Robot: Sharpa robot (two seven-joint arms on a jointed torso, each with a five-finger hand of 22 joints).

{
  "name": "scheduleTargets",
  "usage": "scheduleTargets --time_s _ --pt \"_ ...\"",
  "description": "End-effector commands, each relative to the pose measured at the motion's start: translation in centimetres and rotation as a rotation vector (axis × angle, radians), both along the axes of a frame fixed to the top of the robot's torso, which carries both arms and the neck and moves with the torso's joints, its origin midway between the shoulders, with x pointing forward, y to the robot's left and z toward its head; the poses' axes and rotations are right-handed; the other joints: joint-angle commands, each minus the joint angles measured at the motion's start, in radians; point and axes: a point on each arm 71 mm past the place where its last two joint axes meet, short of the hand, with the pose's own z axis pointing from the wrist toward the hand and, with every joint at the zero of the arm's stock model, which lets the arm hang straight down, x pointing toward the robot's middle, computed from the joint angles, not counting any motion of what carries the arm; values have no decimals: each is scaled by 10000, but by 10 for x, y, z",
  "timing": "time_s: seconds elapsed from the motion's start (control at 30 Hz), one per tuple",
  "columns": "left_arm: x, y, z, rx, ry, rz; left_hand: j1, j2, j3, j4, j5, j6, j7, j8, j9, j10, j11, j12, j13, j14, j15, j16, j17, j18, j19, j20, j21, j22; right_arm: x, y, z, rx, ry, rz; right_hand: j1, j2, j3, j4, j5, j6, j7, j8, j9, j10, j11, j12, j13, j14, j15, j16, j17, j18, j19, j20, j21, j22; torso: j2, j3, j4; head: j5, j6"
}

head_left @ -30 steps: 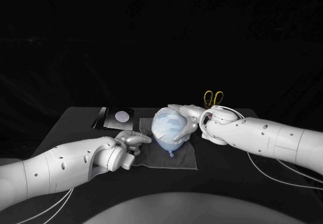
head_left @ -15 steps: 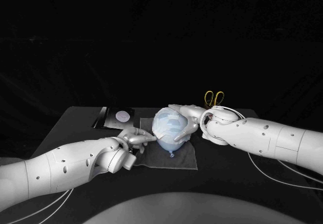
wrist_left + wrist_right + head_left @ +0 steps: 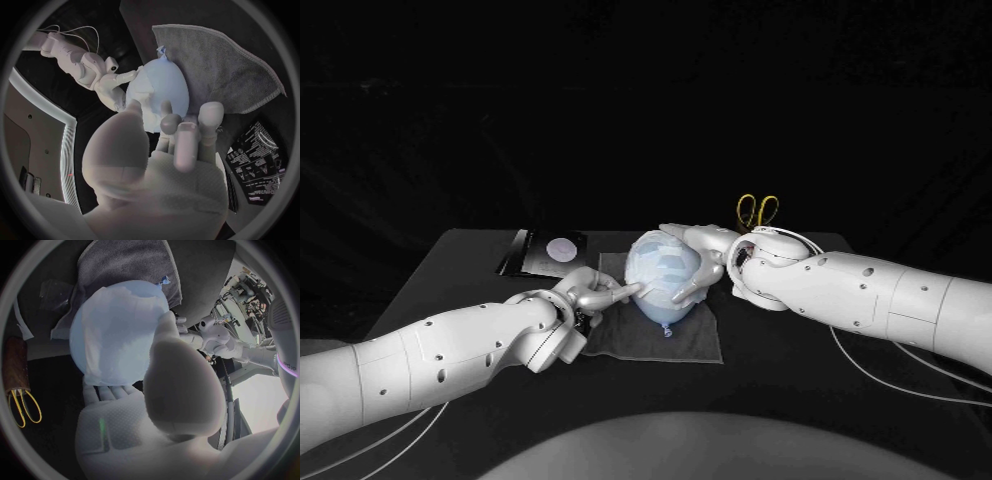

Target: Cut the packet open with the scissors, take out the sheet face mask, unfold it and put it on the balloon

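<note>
A grey cloth (image 3: 692,338) lies spread flat on the black table (image 3: 473,265), near its middle. Its stitched hem shows along the edges

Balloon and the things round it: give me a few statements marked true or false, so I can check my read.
The balloon lies on a grey cloth. True.
The right hand is clear of the balloon. False: it cups the balloon's side.
The scissors lie on the table beyond the right hand. True.
The left hand holds the packet. False: the packet lies apart on the table; the left hand's fingers touch the balloon.
A pale sheet mask lies over the balloon. True.
</note>
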Motion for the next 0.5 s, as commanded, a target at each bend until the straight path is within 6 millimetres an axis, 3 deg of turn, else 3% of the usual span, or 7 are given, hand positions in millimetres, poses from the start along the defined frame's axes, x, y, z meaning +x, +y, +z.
scheduleTargets --time_s 0.03,0.2,0.3,0.47,0.5 --pt "-1 -4 -2 433 222 -557 -115 169 -237 8 -14 167 -64 128 29 371 -92 268 420 397 -112 149 697 -233 280 -61 246 415 -2 1 -3 -188 200 140 105 32 64 20 8 48 186 57 9 -58 -19 -3 -15 -54 -14 -41 -15 60 60 2 33 -17 7 -5 2 -5 0" --pt "-1 -6 -4 541 449 -630 -268 260 -481 16 -10 336 -177 262 27 744 -202 514 832 568 -216 302 1114 -284 476 -155 439 710 -3 2 -3 -180 211 144 106 38 67 20 8 59 196 61 17 -64 -21 -4 -16 -59 -13 -42 -18 60 65 2 34 -18 1 0 12 -3 0" --pt "-1 -7 -6 603 591 -633 -744 659 -561 11 -14 437 -236 327 13 928 -260 617 1018 656 -270 380 1344 -320 611 -208 564 917 -3 2 -3 -176 218 147 106 38 67 20 8 59 196 61 17 -64 -21 -4 -16 -59 -13 -42 -18 60 65 2 34 -18 -1 -5 14 12 0" --pt "-1 -12 -7 675 806 -654 -845 1203 -645 -1 -14 684 -379 429 -29 1369 -395 861 1499 833 -393 544 1866 -426 990 -299 893 1498 -3 3 -3 -165 223 153 104 41 68 21 7 71 226 67 26 -59 -32 -3 -15 -60 -11 -42 -18 60 65 2 33 -20 4 -6 5 -4 0" --pt "-1 -13 -7 682 837 -667 -937 1425 -699 4 -22 741 -409 441 -52 1461 -425 903 1597 861 -421 571 1957 -444 1054 -322 951 1598 -3 3 -3 -163 224 155 104 41 68 21 7 71 226 67 26 -59 -32 -3 -15 -60 -11 -42 -18 60 65 2 33 -20 7 -6 3 0 0"
